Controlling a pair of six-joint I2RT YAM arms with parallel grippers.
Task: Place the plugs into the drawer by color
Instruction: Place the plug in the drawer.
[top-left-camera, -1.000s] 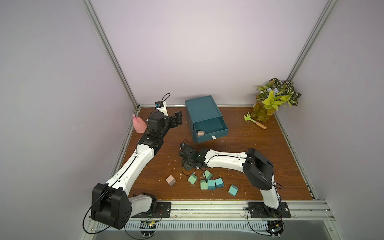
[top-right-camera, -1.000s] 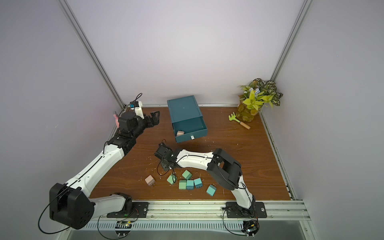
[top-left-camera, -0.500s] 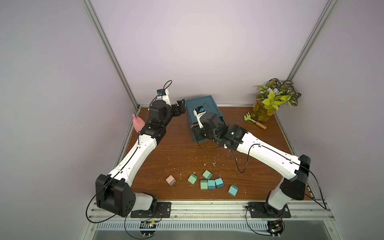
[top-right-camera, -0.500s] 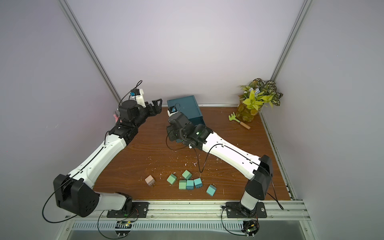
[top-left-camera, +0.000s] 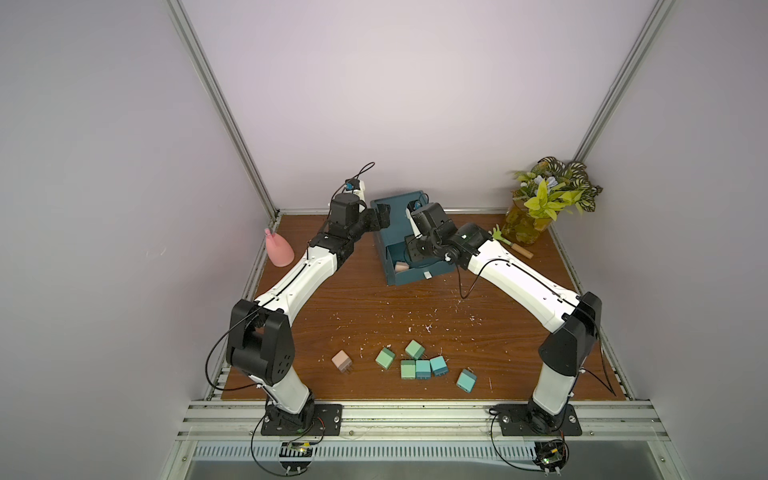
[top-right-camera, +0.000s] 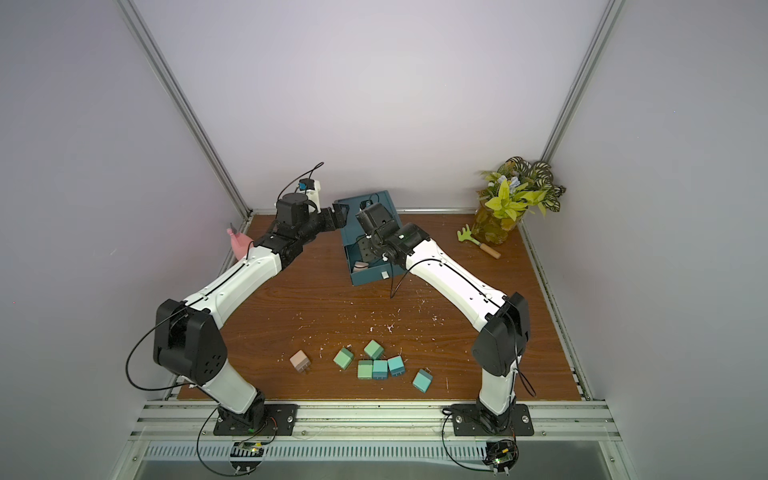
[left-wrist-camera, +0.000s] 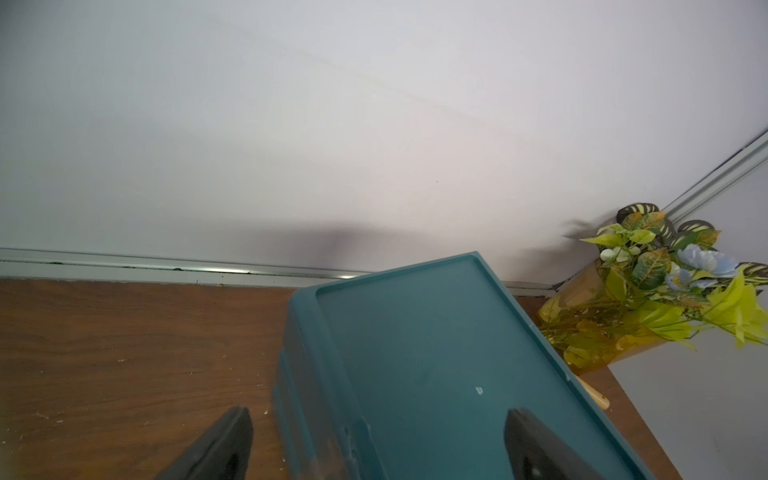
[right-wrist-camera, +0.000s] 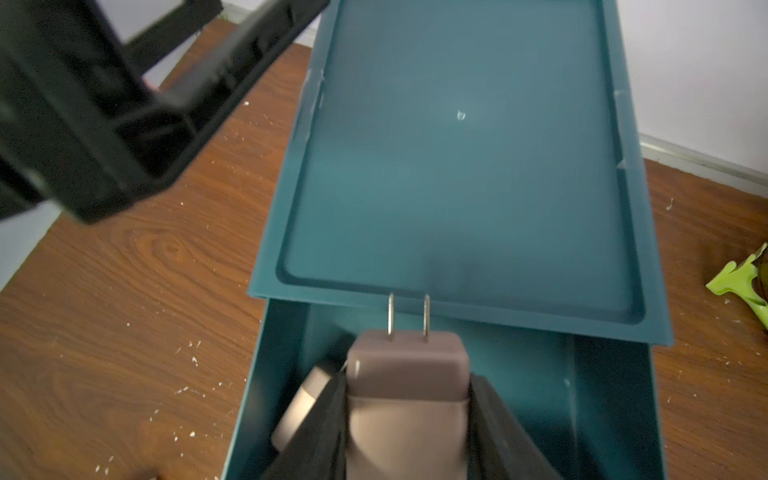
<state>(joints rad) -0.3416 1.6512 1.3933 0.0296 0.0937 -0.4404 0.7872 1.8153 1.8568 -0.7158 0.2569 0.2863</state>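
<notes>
The dark teal drawer cabinet (top-left-camera: 388, 232) (top-right-camera: 351, 232) (left-wrist-camera: 436, 353) stands at the back, its top drawer (top-left-camera: 415, 276) (right-wrist-camera: 602, 395) pulled out. One pinkish-beige plug (top-left-camera: 401, 267) (right-wrist-camera: 307, 399) lies inside. My right gripper (top-left-camera: 417, 251) (right-wrist-camera: 407, 386) is shut on a second pinkish-beige plug (right-wrist-camera: 405, 374), prongs forward, over the open drawer. My left gripper (top-left-camera: 380, 218) (left-wrist-camera: 378, 415) hangs open, straddling the cabinet's left top edge. Near the front lie a beige plug (top-left-camera: 341, 360), mint green plugs (top-left-camera: 385, 358) and blue-teal plugs (top-left-camera: 438, 365).
A pink spray bottle (top-left-camera: 277, 251) stands by the left wall. A plant in an amber vase (top-left-camera: 540, 208) fills the back right corner, with a small green rake (top-left-camera: 509, 243) beside it. White specks litter the wooden table (top-left-camera: 374, 307).
My right arm has carried a beige plug from the front pile back to the open drawer. My left arm has risen and shifted right to the cabinet's left top edge.
</notes>
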